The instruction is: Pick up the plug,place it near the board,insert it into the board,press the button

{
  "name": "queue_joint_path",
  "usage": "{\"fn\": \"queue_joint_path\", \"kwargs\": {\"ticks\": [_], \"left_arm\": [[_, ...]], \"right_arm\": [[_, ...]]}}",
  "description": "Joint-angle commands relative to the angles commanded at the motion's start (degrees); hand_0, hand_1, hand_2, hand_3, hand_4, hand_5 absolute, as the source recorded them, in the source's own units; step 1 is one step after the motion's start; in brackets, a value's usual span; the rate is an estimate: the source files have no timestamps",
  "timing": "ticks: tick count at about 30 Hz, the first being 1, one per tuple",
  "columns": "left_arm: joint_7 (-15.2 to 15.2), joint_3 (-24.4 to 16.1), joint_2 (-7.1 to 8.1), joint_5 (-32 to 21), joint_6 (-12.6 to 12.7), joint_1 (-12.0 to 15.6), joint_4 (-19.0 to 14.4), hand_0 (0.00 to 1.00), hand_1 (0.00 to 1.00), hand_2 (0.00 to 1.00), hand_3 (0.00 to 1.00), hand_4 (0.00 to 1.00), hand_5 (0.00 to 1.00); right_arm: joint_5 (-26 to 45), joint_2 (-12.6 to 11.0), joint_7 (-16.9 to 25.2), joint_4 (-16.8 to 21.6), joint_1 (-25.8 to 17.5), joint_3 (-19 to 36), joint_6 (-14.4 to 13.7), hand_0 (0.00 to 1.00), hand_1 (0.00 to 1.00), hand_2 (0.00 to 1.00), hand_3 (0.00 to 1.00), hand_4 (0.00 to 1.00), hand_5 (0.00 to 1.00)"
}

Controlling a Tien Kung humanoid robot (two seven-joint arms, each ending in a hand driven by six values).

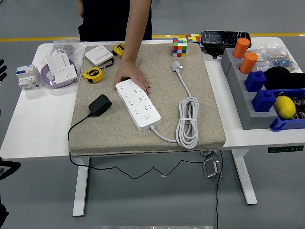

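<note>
Left robot hand is glimpsed only at the frame's left edge, its grip unreadable, while the black plug lies on the beige mat left of the white board that a person's hand rests on.

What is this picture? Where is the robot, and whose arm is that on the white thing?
The camera sits on the robot's head and looks down over a white table. The robot is almost out of view: only black bits of its left hand peek in at the left edge, and nothing of its right. A person stands at the far side, and the person's hand rests on the end of a long white power strip. The strip lies on a beige fabric mat. Beside it lies a black plug adapter with a thin black cord, which nobody holds. The strip's own white cable lies in a coil to its right.
</note>
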Motion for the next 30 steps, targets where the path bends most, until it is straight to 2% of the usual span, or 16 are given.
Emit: {"fn": "queue_joint_path", "kwargs": {"ticks": [7,23,24,29,30], "left_arm": [[0.0,0.0,0.00,0.5,-0.1,-0.2,0.1,0.827,0.789,0.764,0.774,0.998,0.998],[-0.1,-0.4,0.00,0.7,0.1,0.3,-0.1,0.825,0.786,0.762,0.773,0.998,0.998],[-0.1,-0.3,0.00,0.7,0.1,0.2,-0.1,0.825,0.785,0.761,0.772,0.998,0.998],[-0.1,-0.3,0.00,0.7,0.1,0.2,0.0,0.825,0.785,0.761,0.772,0.998,0.998],[-0.1,-0.3,0.00,0.6,0.1,0.3,0.0,0.824,0.784,0.761,0.772,0.998,0.998]], "right_arm": [[1.1,0.0,0.3,-0.1,-0.3,-1.1,0.0,0.951,0.911,0.835,0.835,0.998,0.998],[-1.2,0.2,-0.5,0.1,-3.3,-2.2,0.6,0.952,0.909,0.835,0.844,0.998,0.998],[-1.4,0.1,-0.6,0.1,-3.4,-2.4,0.7,0.952,0.910,0.841,0.855,0.998,0.903],[-2.7,-0.5,-1.1,-0.2,-3.3,-3.2,1.2,0.952,0.910,0.841,0.855,0.998,0.903],[-2.8,-0.6,-1.2,-0.3,-3.3,-3.4,1.4,0.956,0.912,0.848,0.858,0.998,0.804]]}}
